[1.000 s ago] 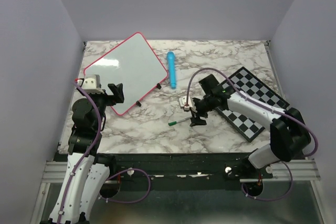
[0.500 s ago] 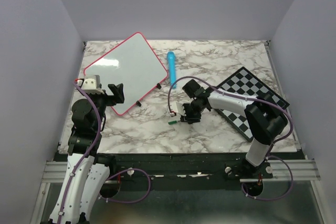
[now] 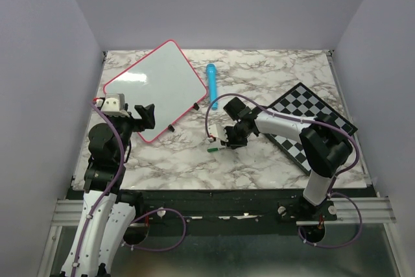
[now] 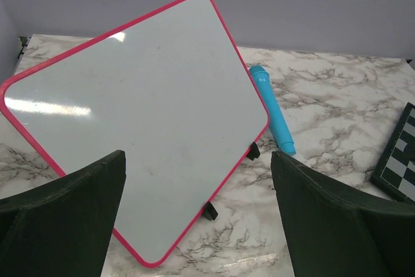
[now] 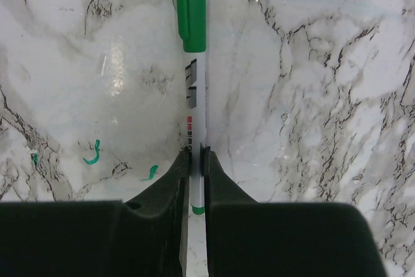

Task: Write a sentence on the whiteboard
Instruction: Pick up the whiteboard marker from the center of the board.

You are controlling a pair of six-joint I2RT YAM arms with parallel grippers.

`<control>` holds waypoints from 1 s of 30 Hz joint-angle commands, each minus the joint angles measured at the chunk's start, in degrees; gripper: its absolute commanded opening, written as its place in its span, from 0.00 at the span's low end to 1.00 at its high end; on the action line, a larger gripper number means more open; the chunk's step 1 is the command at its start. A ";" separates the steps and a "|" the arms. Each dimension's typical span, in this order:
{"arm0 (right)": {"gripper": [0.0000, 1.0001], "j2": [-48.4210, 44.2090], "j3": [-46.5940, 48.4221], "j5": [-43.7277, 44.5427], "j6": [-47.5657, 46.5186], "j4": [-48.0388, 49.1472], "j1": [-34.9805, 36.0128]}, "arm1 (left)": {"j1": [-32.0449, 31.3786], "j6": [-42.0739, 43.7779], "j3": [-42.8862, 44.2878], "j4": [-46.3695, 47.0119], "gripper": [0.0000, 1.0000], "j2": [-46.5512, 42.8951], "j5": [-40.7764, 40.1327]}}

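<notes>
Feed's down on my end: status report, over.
Right gripper shut on green marker, lying on table. Left gripper open by whiteboard, blank. Blue cylinder beside it.

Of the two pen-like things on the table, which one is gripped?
The thin green-capped marker, clamped in the right gripper. The thick blue tube lies free beside the whiteboard.

Robot-lab test cell: marble-topped table, bare lilac walls, aluminium mounting rail.
</notes>
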 commanded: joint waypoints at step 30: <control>0.01 -21.32 -13.62 -4.02 -3.87 6.97 -1.20 | -17.89 -35.11 -15.68 13.34 0.93 17.82 23.41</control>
